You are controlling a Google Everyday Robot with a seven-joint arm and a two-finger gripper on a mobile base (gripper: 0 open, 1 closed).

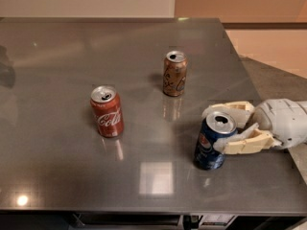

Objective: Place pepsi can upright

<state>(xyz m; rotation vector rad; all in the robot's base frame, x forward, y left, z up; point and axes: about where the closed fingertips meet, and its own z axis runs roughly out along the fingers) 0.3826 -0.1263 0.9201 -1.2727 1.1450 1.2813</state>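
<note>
Grey tabletop [57,47], glossy, lamp glare near the front edge. Clock bearings are taken from the table's middle.

- 8 o'clock: red Coca-Cola can [107,111], upright, opened top, alone.
- 1 o'clock: brown can [174,74], upright, well apart from the red one.
- 4 o'clock, near the right edge: pepsi can [207,150], dark blue, logo facing front-left, silver top showing. Base appears to be on or just at the table. The body leans a touch toward 3 o'clock, though that may be the viewing angle.
- Gripper [217,128] reaches in from 3 o'clock, white wrist off the table's right side. Jaws are opening around the can's upper half, one cream finger behind it and one in front. It is letting go of the pepsi can and nothing else.

Judgement: this is the set-down stage, and the can is nearly placed.

To do it well:
- Square the can so its whole bottom rim sits flat before letting go fully.
- Part the fingers evenly, so neither drags the can sideways.
- Back out straight toward 3 o'clock, low and slow.
- A finger catching the top rim would tip the can toward the edge. The brown can at 11 o'clock of it is far enough off to be no worry.
</note>
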